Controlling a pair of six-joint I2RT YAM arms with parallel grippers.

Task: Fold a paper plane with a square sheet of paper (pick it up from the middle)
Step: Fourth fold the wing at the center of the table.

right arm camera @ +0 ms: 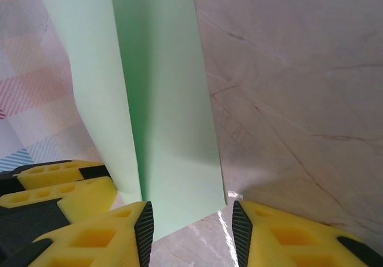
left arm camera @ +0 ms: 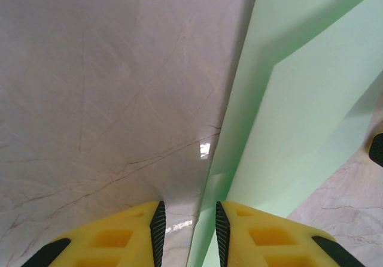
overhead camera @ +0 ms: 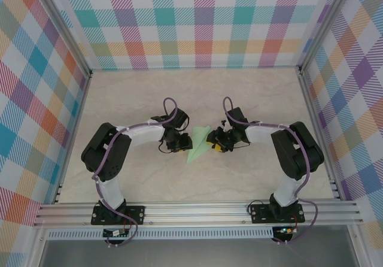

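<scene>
Yellow fingers of the left gripper (left arm camera: 188, 214) stand parted astride one edge of the square sheet of paper (left arm camera: 311, 111), and the right gripper (right arm camera: 189, 214) straddles the opposite end, also unclenched. Neither pinches it, seemingly to let the crease settle. Beyond them, the pale green sheet, folded narrow and pointed, sits mid-worktop (overhead camera: 251, 99).

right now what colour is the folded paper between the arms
The paper is plain pale mint green, clearest in the right wrist view.
</scene>
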